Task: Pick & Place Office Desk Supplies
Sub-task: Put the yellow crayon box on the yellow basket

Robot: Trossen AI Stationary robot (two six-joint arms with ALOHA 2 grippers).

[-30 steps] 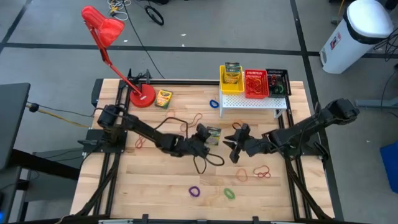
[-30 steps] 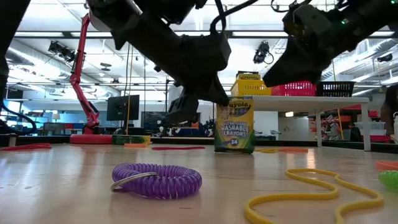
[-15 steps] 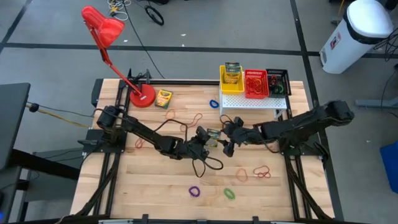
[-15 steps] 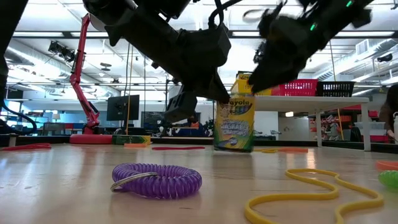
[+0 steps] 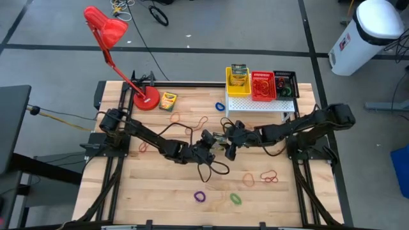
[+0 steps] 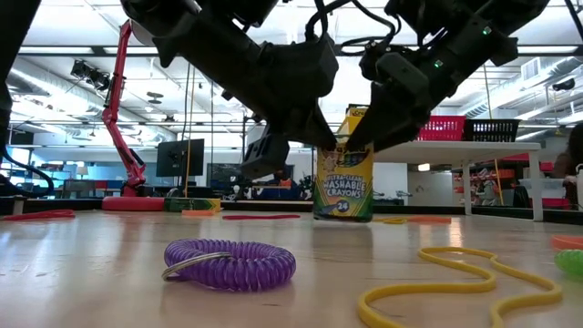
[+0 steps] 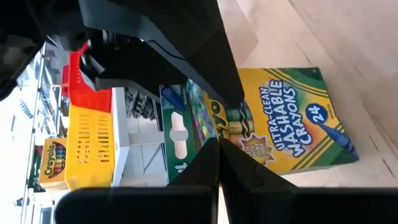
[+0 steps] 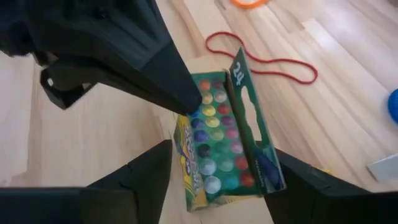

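Crayon box (image 6: 343, 182), yellow-green cardboard, printed "Washable Crayons 24": stands upright on the wooden table (image 5: 160, 191), about mid-table. Its lid flap is open; coloured crayon tips show inside in my right wrist view (image 8: 214, 140).

My right jaws (image 5: 229, 144): spread wide, nothing gripped. The box top sits between my two fingers (image 8: 134, 177), one on each side of it with a visible gap on the left only. In the low view the right jaws (image 6: 387, 100) hang over the box's upper right corner.

My left jaws (image 5: 209, 142): fully closed. Tips come together at the box's top edge, on its left side; from the left wrist view (image 7: 217, 158) they seem to pinch the top of the box, but I cannot tell for certain that cardboard is between them.

Elsewhere on the table:
- second crayon box (image 5: 168, 101) lying flat near the red desk lamp (image 5: 121, 57), far left
- yellow mesh basket (image 5: 238, 82), red mesh basket (image 5: 262, 86), black mesh basket (image 5: 285, 84), side by side on a small white shelf (image 5: 259, 105) at the far right
- purple coiled loop (image 6: 230, 263) and yellow rubber-band loop (image 6: 455, 278) at the near edge
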